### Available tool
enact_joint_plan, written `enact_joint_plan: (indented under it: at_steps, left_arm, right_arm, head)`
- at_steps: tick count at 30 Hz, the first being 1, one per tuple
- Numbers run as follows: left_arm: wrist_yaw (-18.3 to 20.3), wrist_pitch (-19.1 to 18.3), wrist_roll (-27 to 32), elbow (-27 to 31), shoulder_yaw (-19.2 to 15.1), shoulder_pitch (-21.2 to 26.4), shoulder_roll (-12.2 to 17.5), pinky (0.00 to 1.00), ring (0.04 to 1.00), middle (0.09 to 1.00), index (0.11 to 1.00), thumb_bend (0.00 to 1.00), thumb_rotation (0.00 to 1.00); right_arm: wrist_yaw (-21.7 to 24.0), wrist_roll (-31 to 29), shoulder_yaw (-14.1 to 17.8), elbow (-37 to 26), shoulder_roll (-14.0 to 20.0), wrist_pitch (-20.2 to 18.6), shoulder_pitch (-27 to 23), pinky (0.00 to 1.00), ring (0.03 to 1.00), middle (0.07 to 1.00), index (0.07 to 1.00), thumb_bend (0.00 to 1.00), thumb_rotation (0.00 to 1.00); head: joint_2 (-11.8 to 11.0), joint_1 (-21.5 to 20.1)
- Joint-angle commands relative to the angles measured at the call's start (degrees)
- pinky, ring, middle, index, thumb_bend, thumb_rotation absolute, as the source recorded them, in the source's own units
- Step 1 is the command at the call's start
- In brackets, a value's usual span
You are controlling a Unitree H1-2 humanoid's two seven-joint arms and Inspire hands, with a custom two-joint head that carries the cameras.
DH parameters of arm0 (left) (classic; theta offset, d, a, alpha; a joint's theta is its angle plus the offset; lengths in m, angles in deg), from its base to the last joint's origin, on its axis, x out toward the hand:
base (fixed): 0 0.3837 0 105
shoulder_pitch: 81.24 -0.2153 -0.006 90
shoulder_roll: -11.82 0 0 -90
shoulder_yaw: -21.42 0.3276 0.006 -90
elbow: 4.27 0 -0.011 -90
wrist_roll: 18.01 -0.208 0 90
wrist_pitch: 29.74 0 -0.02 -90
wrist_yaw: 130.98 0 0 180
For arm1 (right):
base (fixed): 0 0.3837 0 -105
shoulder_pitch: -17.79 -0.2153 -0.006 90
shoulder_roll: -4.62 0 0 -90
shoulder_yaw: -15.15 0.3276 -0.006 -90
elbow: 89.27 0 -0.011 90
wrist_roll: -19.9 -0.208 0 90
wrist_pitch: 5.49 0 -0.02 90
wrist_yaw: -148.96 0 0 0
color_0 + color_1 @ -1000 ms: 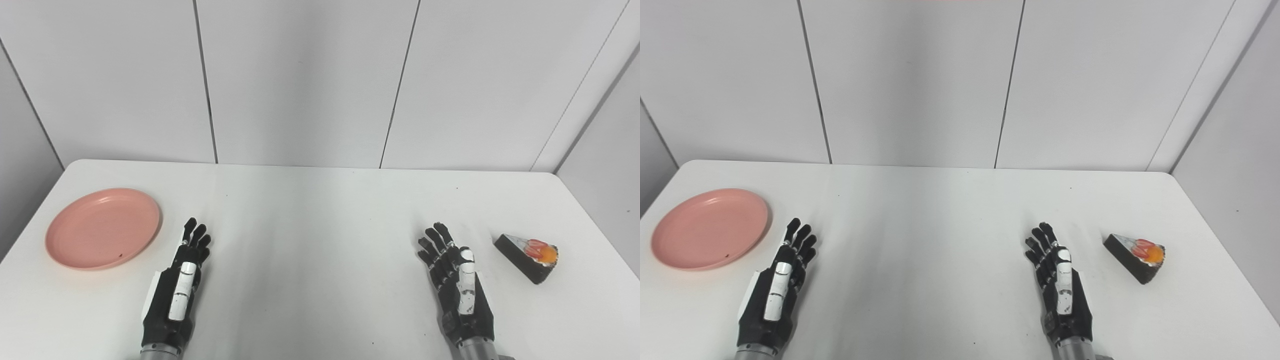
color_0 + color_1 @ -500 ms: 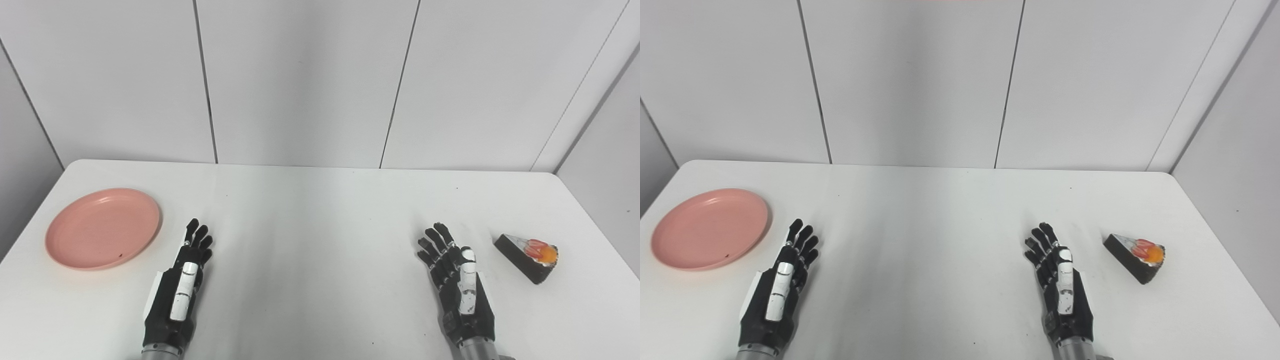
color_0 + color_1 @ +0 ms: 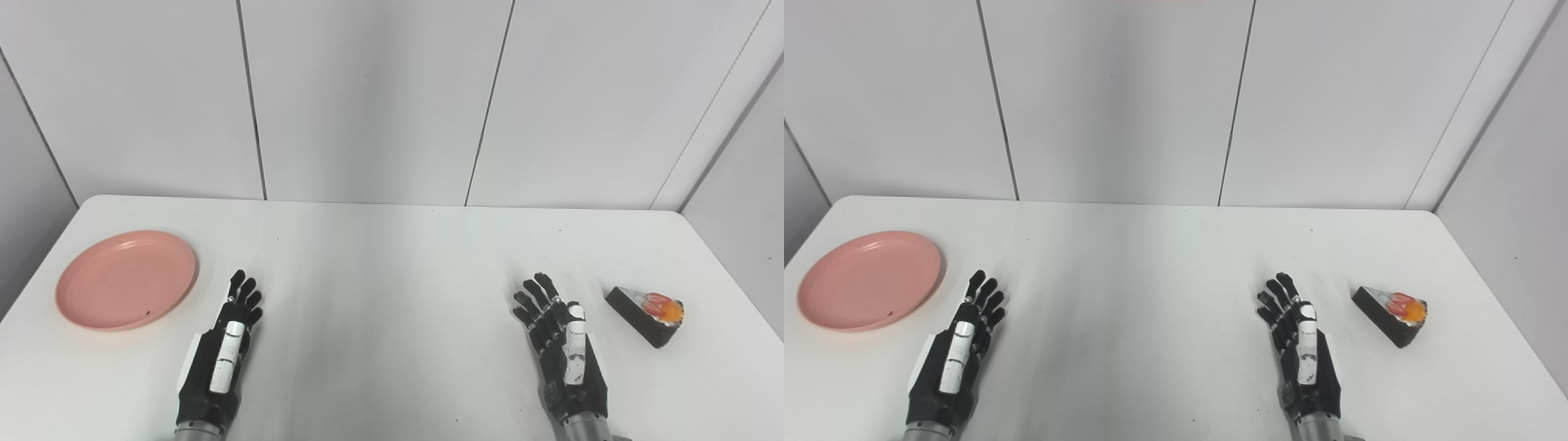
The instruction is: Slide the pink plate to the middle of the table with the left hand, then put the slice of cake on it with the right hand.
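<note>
Nearby, pink plate [image 3: 125,279] left, slice of cake [image 3: 646,314] right, well apart.

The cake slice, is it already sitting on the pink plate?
No, the cake slice lies on the bare table far right, while the pink plate sits empty at far left.

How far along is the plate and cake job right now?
Nothing is done yet. The pink plate sits at the table's left side, the cake slice at the right. Left hand and right hand are open, touching neither. Sliding and placing both remain.
</note>
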Motion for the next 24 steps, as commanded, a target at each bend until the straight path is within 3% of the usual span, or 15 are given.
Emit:
enact_joint_plan:
  at_steps: [1, 9, 15, 24]
  left_arm:
    - [0.16, 2.09, -0.16, -0.64, 0.34, 0.77, -0.34, 0.97, 0.972, 0.994, 1.000, 0.75, 0.90]
    - [-1.40, 2.57, -2.54, -2.80, 1.55, 1.26, -2.83, 0.96, 0.964, 0.983, 1.000, 0.77, 0.88]
    - [-1.98, 3.86, -4.30, -4.63, 2.35, 1.78, -3.72, 0.98, 0.975, 0.998, 1.000, 0.71, 0.92]
    - [-2.16, 6.88, -4.81, -7.44, 3.04, 2.44, -3.75, 0.98, 0.975, 0.994, 1.000, 0.71, 0.91]
  right_arm:
    - [1.01, -0.91, 0.42, 2.38, 0.37, 1.42, 0.62, 0.92, 0.884, 0.912, 0.922, 0.83, 1.00]
    - [2.96, -2.73, 1.99, 6.01, 2.32, 3.01, -0.29, 0.94, 0.894, 0.915, 0.934, 0.79, 1.00]
    - [3.91, -3.43, 2.55, 7.64, 3.14, 3.52, -0.62, 0.96, 0.903, 0.922, 0.946, 0.77, 1.00]
    - [4.44, -4.44, 3.16, 8.85, 3.31, 3.18, -1.00, 0.92, 0.875, 0.899, 0.924, 0.83, 1.00]
  head:
    - [-0.66, 1.81]
    - [-3.22, 9.09]
    - [-4.92, 10.93]
    - [-6.93, 12.58]
